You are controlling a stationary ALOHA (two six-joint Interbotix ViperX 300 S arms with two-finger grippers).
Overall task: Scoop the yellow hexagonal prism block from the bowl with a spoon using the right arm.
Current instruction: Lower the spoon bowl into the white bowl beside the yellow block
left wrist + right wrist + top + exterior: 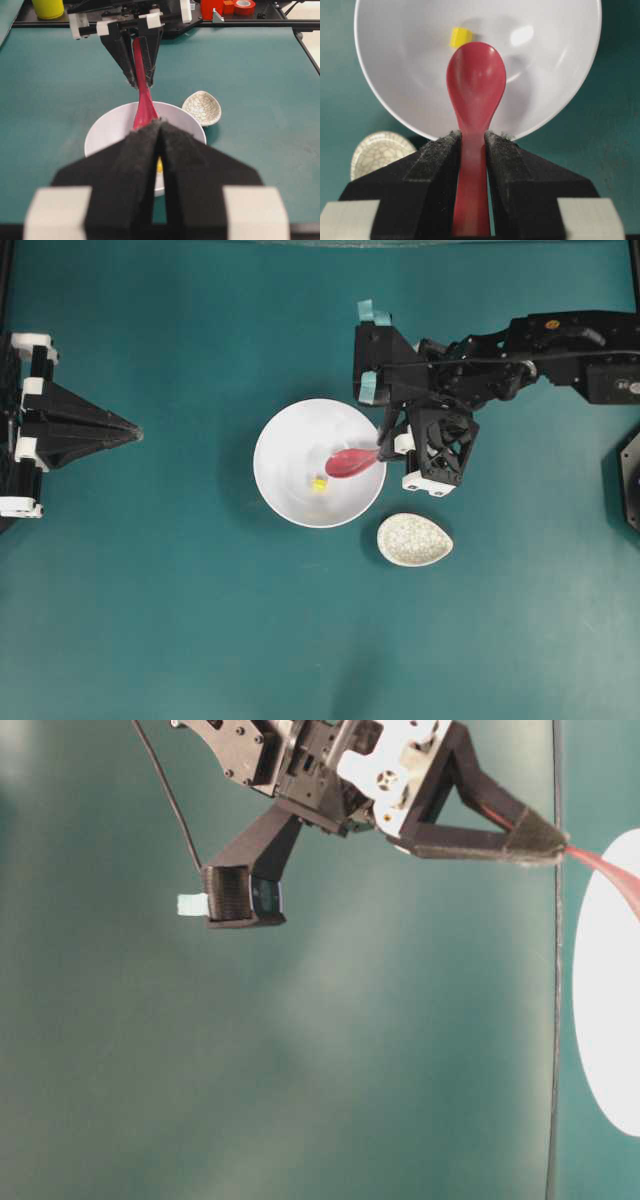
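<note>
The white bowl (285,450) sits mid-table with the small yellow hexagonal prism block (318,483) on its floor. My right gripper (385,450) hovers at the bowl's right rim, shut on the handle of the red-pink spoon (350,463). The scoop hangs inside the bowl, just right of the block. In the right wrist view the scoop (476,80) points at the block (460,37), which lies just past its tip and slightly left; whether they touch is unclear. My left gripper (135,432) rests at the far left, shut and holding nothing, well away from the bowl.
A small speckled oval spoon rest (414,539) lies just below and right of the bowl. A yellow cup (48,7) and red-orange items (227,7) stand on the black frame beyond the mat. A black fixture (630,480) sits at the right edge.
</note>
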